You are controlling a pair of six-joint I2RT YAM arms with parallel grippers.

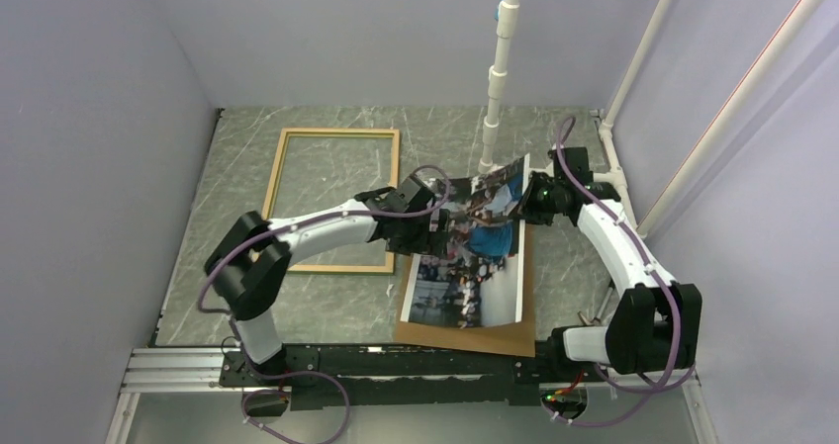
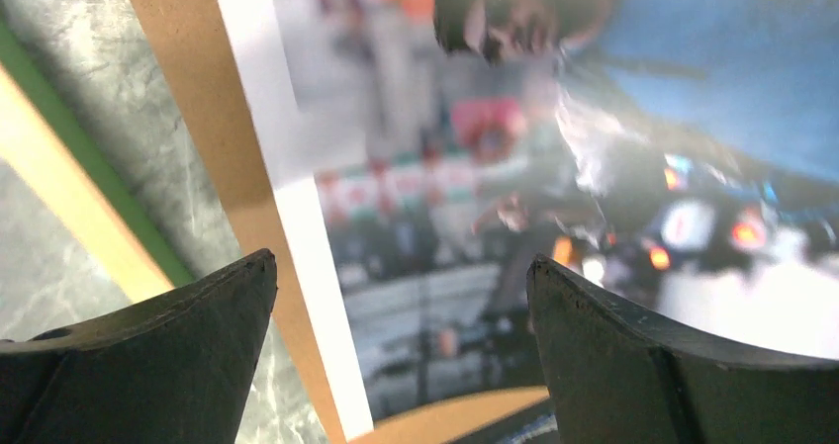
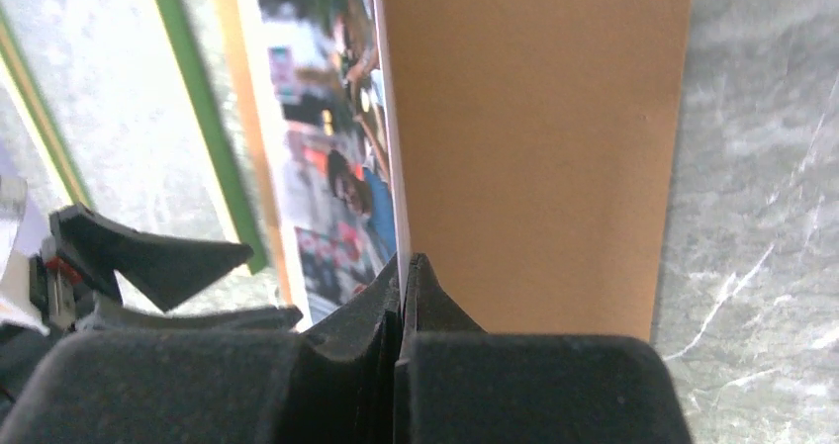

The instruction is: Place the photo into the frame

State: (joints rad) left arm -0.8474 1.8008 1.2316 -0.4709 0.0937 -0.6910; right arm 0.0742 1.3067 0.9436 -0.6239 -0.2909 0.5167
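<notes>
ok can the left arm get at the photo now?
Probably yes: left gripper hangs open over the photo, at its left edge, nothing between; right gripper pinches the right edge up off the board.

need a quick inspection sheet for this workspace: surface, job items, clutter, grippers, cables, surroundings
surface: grey marbled table
job's things: the photo has its right edge lifted and its near edge resting on the brown backing board; the frame lies flat to the left, wood face up, with the table showing through it
clutter: nothing seen
grippers: right gripper is shut on the photo's right edge; left gripper is open above the photo's left part
cables: purple cables loop along both arms
surroundings: lavender walls, white pipe at the back, metal rail at the near edge
</notes>
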